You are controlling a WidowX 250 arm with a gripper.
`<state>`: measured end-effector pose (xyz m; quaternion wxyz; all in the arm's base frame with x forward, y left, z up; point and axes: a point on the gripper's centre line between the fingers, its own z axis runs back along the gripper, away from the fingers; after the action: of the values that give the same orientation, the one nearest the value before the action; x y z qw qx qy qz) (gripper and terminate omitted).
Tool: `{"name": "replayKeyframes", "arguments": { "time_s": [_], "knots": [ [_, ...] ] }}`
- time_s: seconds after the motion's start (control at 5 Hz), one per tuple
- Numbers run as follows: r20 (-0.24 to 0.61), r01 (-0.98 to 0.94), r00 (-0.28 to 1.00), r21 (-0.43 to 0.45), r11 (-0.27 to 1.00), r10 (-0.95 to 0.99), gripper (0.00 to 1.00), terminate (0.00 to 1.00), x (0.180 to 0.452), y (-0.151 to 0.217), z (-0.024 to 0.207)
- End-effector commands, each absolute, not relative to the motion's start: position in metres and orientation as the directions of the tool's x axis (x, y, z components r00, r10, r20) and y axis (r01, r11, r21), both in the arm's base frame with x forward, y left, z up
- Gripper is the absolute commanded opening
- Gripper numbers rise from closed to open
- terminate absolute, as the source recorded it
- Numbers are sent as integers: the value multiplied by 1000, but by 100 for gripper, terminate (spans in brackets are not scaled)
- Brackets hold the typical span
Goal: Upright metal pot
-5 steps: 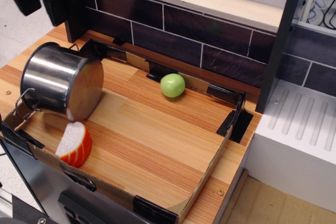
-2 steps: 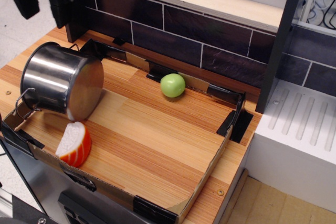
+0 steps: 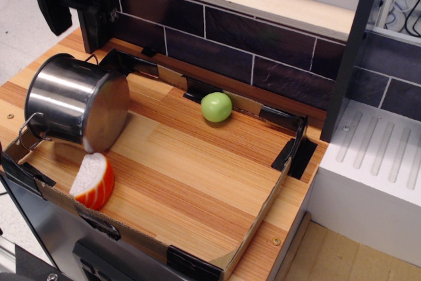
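The metal pot (image 3: 72, 100) lies on its side at the left end of the wooden tray, its flat base facing right and toward the front. One wire loop handle (image 3: 27, 131) shows at its lower left. My gripper (image 3: 72, 21) is black, at the top left corner, above and behind the pot and apart from it. Its two fingers (image 3: 52, 12) hang down with a wide gap, open and empty.
A green ball (image 3: 216, 106) rests near the tray's back wall. An orange and white wedge (image 3: 92, 179) lies just in front of the pot. A low cardboard rim (image 3: 263, 212) edges the wooden board. A dark tiled wall (image 3: 250, 44) stands behind, a white drain rack (image 3: 375, 162) to the right.
My gripper has moved to the right and a little down, closer to the pot's back. The pot, ball and wedge have not moved.
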<state>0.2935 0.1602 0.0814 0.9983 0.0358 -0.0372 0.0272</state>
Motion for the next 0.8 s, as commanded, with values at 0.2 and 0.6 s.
{"name": "replayKeyframes", "arguments": {
  "time_s": [0.2,0.6],
  "knots": [
    [35,-92,996,152,984,88,100,0,298,146,60],
    [2,-50,999,179,983,51,100,0,289,141,46]
  ]
}}
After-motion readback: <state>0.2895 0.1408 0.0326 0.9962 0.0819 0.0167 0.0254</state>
